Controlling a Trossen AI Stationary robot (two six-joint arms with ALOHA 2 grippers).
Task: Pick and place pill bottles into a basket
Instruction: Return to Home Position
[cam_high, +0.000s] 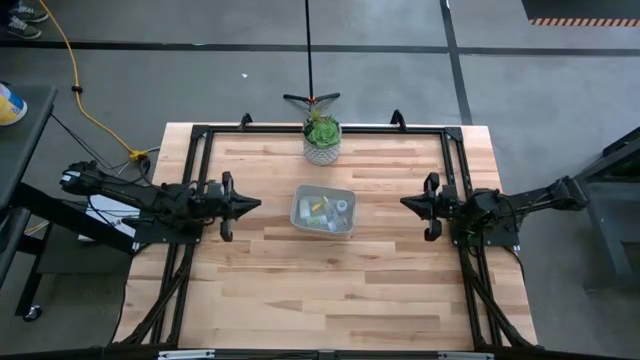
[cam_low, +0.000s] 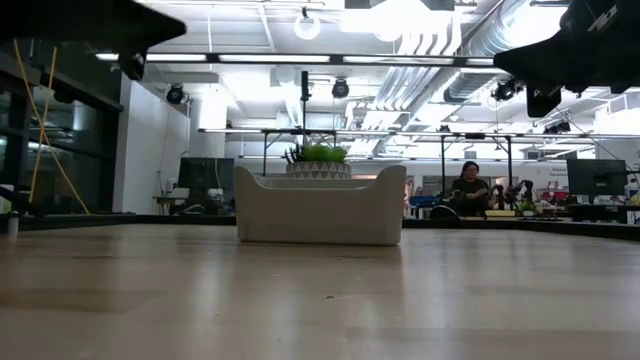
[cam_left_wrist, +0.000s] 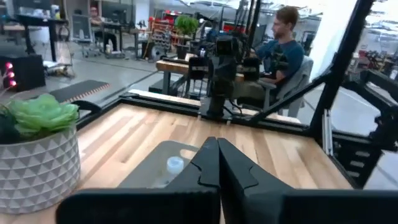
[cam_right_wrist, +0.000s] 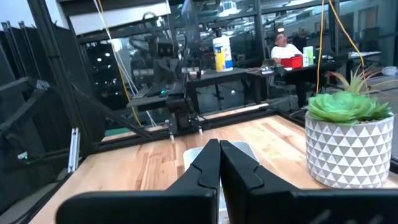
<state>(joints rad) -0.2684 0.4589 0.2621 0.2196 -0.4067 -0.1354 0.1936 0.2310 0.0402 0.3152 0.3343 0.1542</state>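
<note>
Left claw (cam_left_wrist: 217, 146) closed facing the basket (cam_left_wrist: 152, 157), white-capped pill bottle (cam_left_wrist: 175, 165) inside, potted plant (cam_left_wrist: 37, 158) alongside, person (cam_left_wrist: 283, 53) seated beyond the bench (cam_left_wrist: 124, 134)

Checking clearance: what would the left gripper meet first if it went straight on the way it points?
The basket lies straight ahead of the left gripper, but the low view shows the gripper above its rim, so it may pass over.

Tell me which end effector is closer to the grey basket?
Left, slightly. The left end effector sits near the basket; the right end effector waits farther off on the opposite side.
</note>
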